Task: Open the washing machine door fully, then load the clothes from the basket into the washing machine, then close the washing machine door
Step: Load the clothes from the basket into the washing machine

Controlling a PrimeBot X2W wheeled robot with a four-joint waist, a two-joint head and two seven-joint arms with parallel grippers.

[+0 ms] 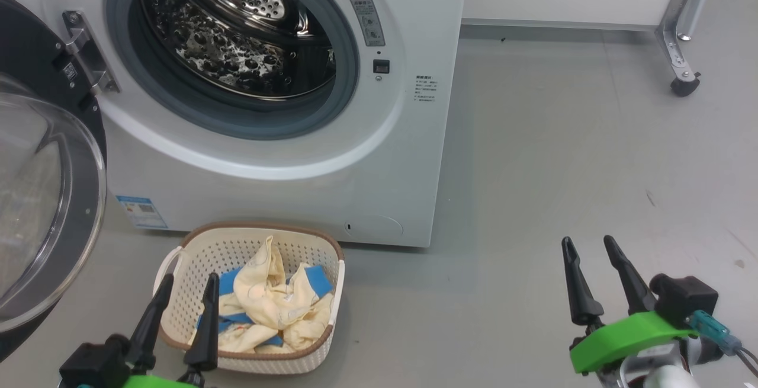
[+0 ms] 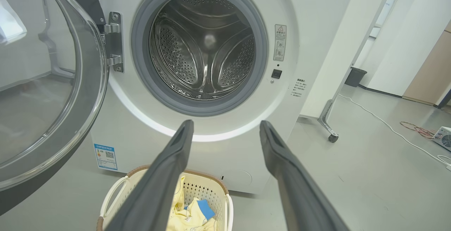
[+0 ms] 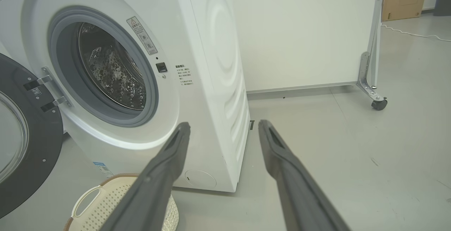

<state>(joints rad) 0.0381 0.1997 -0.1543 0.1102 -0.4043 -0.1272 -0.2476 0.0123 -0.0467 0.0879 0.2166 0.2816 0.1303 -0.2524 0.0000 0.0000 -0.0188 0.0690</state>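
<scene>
Clothes [image 1: 272,305] in near basket [image 1: 237,252]: soft, floppy, guessing light; best pinch the raised cream fold. Left gripper [image 1: 188,281], right gripper [image 1: 588,243] wide, empty.

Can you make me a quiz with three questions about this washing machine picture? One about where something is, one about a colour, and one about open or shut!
1. Where are the clothes?
A on the floor
B in the basket
C on a chair

2. What colour are the patches on the clothes?
A red
B green
C blue

3. How is the door?
A open
B shut
C taken off

Answers:
1 B: the bundle lies inside the basket in front of the washer.
2 C: bright blue shows among the cream cloth.
3 A: it is swung out at the left, leaving the drum uncovered.
</scene>
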